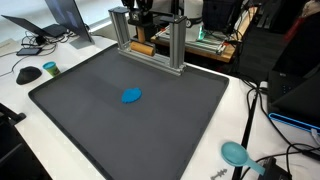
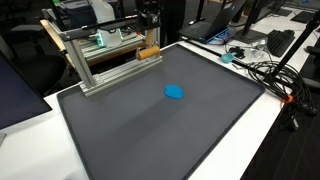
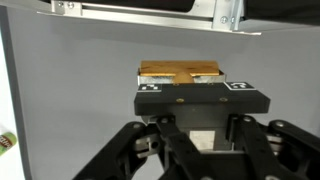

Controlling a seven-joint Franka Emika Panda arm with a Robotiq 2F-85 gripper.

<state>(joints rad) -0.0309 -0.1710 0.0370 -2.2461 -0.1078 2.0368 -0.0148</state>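
Cluttered lab room all around, with screens and cables at the edges. Up front, white table (image 1: 12, 95), nearly buried under dark grey mat (image 1: 100, 130), plain and even, likely laid down for contrast and grip. At the mat's far edge, aluminium frame (image 2: 100, 65), upright on its rails, parked out of the open middle.

Right beside that frame, Robotiq gripper (image 3: 200, 112), hanging down from above. Jaws drawn in and clamped on wooden roller (image 3: 180, 72), by the look of the wrist view. Hanging crosswise below the fingertips, grain sideways, taken across its narrow side, probably for a square hold. Same roller in an exterior view (image 2: 148, 52), just beside the frame. Whether clear of the mat or propped on the frame, hard to tell from here.

Out in the middle of the mat, small blue lump (image 1: 131, 96), alone and untouched, well apart from roller and frame alike. Off the mat, near the table corner, teal scoop (image 1: 235, 153) among the cables, out of the working area.
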